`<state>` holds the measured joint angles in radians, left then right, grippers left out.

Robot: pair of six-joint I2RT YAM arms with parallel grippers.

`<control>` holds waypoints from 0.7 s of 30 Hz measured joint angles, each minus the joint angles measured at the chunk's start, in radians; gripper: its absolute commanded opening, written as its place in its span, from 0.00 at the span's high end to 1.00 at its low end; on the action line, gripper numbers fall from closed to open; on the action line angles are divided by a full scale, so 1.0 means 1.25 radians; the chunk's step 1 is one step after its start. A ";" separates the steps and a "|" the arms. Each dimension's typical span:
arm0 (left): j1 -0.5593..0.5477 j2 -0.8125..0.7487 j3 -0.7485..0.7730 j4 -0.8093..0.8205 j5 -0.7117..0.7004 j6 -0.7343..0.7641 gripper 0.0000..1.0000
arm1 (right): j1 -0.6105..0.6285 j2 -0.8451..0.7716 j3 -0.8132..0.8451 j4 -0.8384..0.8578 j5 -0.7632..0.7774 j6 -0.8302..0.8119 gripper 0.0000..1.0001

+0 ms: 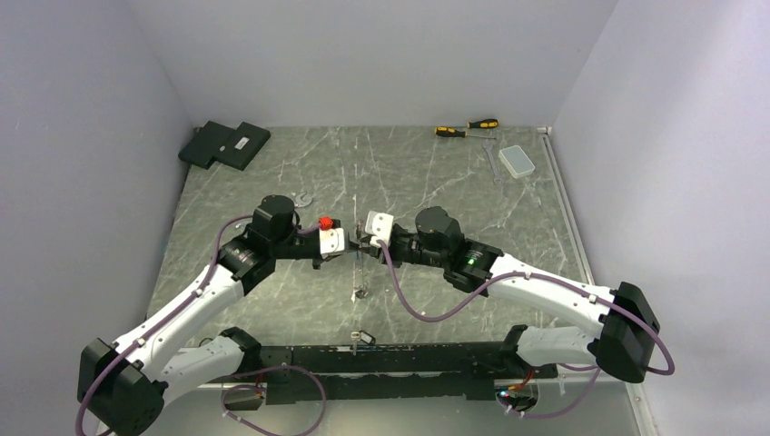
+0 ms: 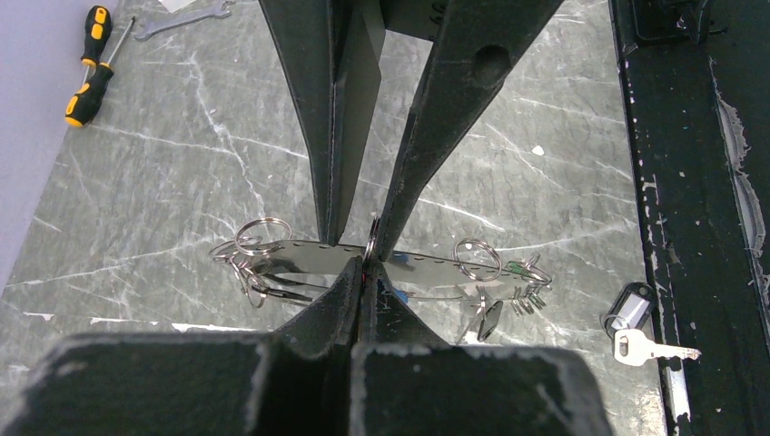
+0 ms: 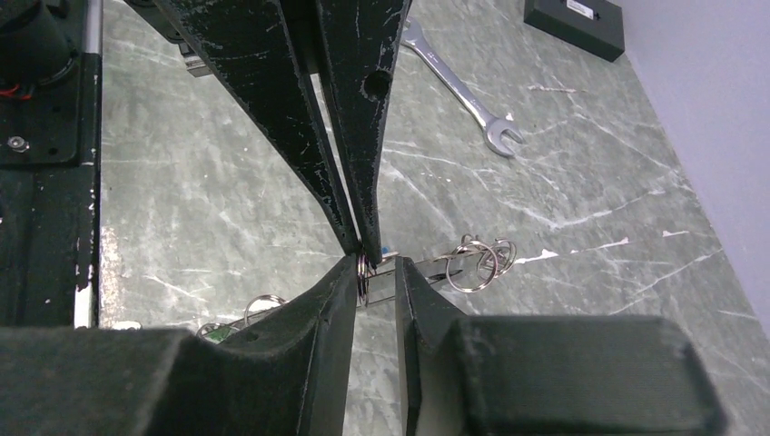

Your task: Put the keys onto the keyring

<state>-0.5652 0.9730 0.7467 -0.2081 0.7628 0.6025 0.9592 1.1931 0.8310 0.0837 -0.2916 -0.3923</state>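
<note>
The keyring (image 2: 427,262) is a long, silvery, perforated band loop carrying several small split rings. It hangs between my two grippers above the table and shows thin in the top view (image 1: 360,272). A green key head (image 2: 518,268) sits at one end and also shows in the right wrist view (image 3: 213,334). A bit of blue key (image 2: 399,295) peeks out beside my left fingers. My left gripper (image 2: 363,269) is shut on a split ring (image 3: 363,272) of the keyring. My right gripper (image 3: 377,272) has its jaws a little apart around that ring, which rests against one finger.
A silver wrench (image 3: 459,86) lies beyond the grippers. Two yellow-and-black screwdrivers (image 1: 466,128) and a clear box (image 1: 518,161) are at the back right, and black boxes (image 1: 225,143) at the back left. A silver key with a black barrel (image 2: 636,331) lies by the black front rail (image 2: 690,182).
</note>
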 measured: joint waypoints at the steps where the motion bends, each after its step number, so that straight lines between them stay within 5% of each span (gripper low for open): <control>1: 0.000 0.000 0.000 0.000 0.000 0.000 1.00 | 0.000 0.000 0.000 0.001 0.000 0.000 0.77; 9: 0.000 0.000 0.000 0.001 -0.001 0.006 1.00 | 0.002 0.000 0.000 0.003 -0.001 -0.002 0.99; 15: 0.000 0.000 0.001 0.001 -0.004 0.006 1.00 | 0.002 0.000 -0.001 0.004 -0.003 -0.004 1.00; 21: 0.000 -0.003 0.001 0.002 -0.010 0.009 0.63 | 0.002 -0.011 -0.034 0.046 0.001 -0.004 1.00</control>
<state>-0.5652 0.9695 0.7483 -0.2054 0.7502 0.6132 0.9619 1.1793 0.7883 0.1413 -0.2901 -0.3969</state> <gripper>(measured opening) 0.229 0.010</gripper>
